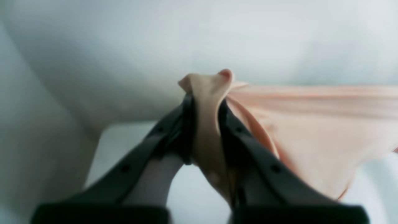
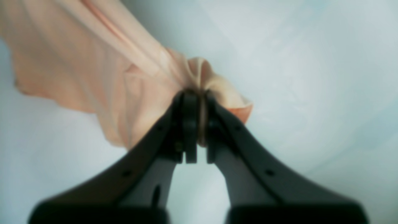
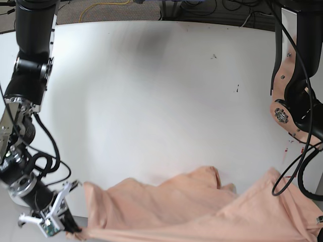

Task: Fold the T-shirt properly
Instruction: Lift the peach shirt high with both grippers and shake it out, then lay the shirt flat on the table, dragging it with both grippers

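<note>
Peach T-shirt (image 3: 202, 212) hangs stretched between both claws: left gripper (image 1: 205, 102) and right gripper (image 2: 199, 96) each pinch one end, its long axis running across the table's (image 3: 161, 91) near edge.

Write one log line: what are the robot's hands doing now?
left hand: shut on T-shirt | right hand: shut on T-shirt | T-shirt: stretched between hands, in the air above table

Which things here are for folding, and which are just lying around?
For the job:
- T-shirt, stretched between the two arms
- left gripper, jaws shut on the T-shirt
- right gripper, jaws shut on the T-shirt
- table, where the folding happens

Just lying about:
- cables behind the table
- yellow cord at the back
</note>
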